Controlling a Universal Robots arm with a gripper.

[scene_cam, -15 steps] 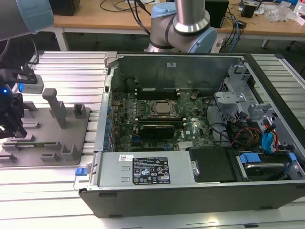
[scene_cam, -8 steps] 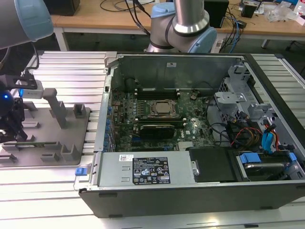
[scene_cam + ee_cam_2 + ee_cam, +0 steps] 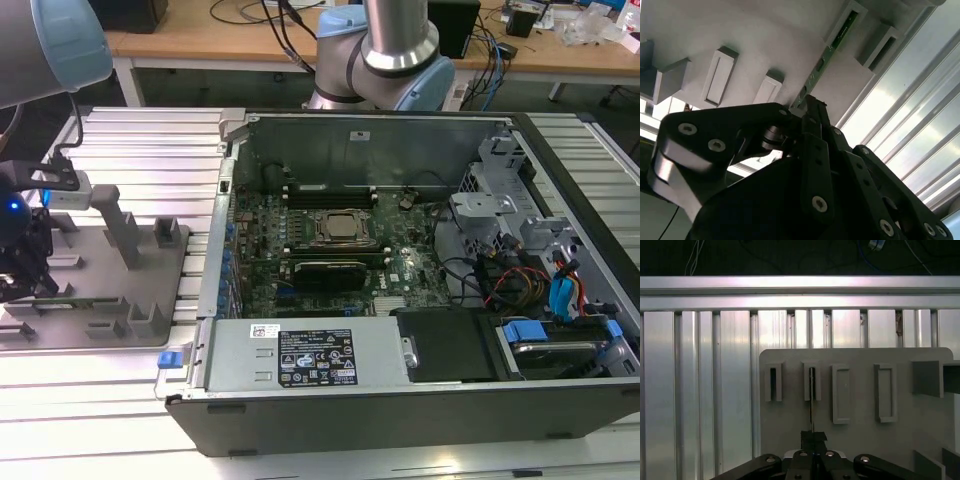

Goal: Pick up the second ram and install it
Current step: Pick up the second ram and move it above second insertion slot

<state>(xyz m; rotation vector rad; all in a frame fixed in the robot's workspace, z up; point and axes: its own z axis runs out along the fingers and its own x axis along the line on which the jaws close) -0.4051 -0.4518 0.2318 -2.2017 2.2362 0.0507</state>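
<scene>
The gripper (image 3: 809, 106) has its fingers pinched shut on the near end of the ram stick (image 3: 827, 50), which stands on edge in the grey tray (image 3: 750, 30) among upright posts (image 3: 717, 77), well apart from the open computer case (image 3: 400, 425).

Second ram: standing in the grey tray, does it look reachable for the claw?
Probably yes. The claw sits right at the second ram, jaws seemingly closed on its near end, and the posts of the grey tray stand aside, not between them.

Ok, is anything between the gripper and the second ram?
Nothing. In the second wrist view the gripper is shut on the near end of the second ram, which stands on edge in the grey tray.
</scene>
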